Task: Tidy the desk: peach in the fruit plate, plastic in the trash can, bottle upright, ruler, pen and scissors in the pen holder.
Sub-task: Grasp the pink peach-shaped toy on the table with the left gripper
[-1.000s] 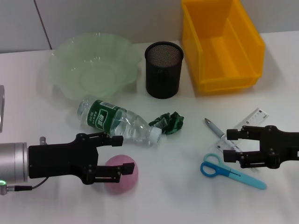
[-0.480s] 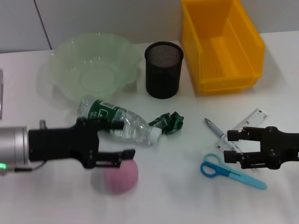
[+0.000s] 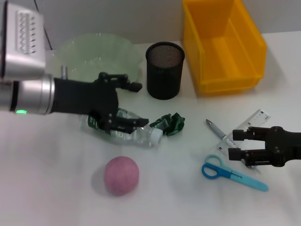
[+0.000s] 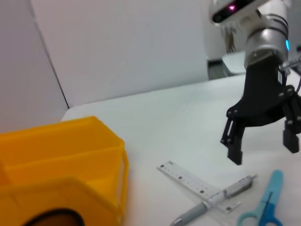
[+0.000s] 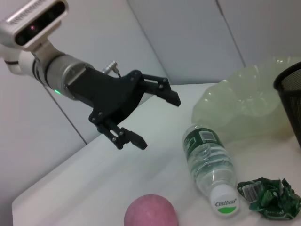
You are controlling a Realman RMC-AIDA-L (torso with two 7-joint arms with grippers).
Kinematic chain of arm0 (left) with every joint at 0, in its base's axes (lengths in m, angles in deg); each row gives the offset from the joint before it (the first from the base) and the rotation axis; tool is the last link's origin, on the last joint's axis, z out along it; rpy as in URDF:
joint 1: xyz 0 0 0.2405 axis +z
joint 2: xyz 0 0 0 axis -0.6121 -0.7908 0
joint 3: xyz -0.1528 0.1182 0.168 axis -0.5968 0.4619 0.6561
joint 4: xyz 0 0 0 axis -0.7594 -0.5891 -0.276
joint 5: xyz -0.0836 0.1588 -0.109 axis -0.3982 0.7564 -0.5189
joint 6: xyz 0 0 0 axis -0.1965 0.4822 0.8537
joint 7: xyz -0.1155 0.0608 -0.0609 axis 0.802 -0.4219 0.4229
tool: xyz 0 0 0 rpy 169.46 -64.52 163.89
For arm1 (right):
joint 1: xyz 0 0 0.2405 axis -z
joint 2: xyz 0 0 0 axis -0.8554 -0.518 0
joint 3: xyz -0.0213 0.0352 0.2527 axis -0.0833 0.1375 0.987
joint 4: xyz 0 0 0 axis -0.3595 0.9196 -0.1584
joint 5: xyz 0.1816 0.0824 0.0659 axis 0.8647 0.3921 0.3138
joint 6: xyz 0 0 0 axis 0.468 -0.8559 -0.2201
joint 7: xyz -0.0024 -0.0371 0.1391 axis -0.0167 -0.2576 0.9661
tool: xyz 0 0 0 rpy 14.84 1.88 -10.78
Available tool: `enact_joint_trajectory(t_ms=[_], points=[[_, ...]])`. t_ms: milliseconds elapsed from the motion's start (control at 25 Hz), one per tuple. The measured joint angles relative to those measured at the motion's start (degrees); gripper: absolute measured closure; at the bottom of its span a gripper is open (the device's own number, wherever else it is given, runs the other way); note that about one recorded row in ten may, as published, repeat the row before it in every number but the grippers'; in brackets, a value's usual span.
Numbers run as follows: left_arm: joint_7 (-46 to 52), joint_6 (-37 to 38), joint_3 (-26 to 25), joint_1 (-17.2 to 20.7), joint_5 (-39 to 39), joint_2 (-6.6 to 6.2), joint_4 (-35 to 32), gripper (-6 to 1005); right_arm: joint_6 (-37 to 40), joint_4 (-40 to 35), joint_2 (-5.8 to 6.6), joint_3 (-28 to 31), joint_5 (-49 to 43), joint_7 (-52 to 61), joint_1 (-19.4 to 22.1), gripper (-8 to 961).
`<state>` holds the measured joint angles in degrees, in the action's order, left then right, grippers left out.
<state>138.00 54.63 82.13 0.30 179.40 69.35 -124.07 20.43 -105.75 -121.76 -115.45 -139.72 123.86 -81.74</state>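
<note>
— How is the light falling?
— Even, bright light is coming from overhead, casting soft shadows on the white tabletop (image 3: 188, 202).
— Any blur?
— The yellow plastic bin (image 4: 61, 169) is looking soft up close.

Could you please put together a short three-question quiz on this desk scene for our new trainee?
1. True or false: the bottle stands upright.
2. Which item lies nearest the bottle's cap: A) the scissors, B) the crumpled plastic, C) the ruler?
3. What is inside the fruit plate now?

Key
1. False; it lies on its side, the open left gripper above it.
2. B.
3. Nothing visible; the peach sits on the table. The open right gripper hovers by the pen.
</note>
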Motion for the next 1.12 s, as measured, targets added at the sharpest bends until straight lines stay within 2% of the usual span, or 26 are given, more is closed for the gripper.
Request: enact_joint_trajectory(t_ms=[40,520,800,1000,1120], points=[[0.11,-0.54,0.85,-2.22,2.13,0.16,-2.33,187,0.04,0.0,0.02,0.07,0.0,0.22,0.0,122],[-0.41,-3.52,3.6,-5.56,3.4,0.26,-4.35,193,-0.17,-0.02,0.14,2.35,-0.83,2.34,0.01,121],[0.79,-2.36,3.25,-3.88,3.89,-0.21,-4.23,197,-0.25,0.01,0.14,4.79,-0.81,3.57,0.03,122],[8.95,0.47,2.91,-3.25,8.05,-0.34,-5.29,200,-0.25,-0.01,0.24,5.22,-1.25,3.84,0.13,122],[18.05,4.77,0.25,-4.89,14.2,-0.29,-6.25,201,-0.2,-0.25,0.38,5.24,-1.53,4.05,0.16,122]])
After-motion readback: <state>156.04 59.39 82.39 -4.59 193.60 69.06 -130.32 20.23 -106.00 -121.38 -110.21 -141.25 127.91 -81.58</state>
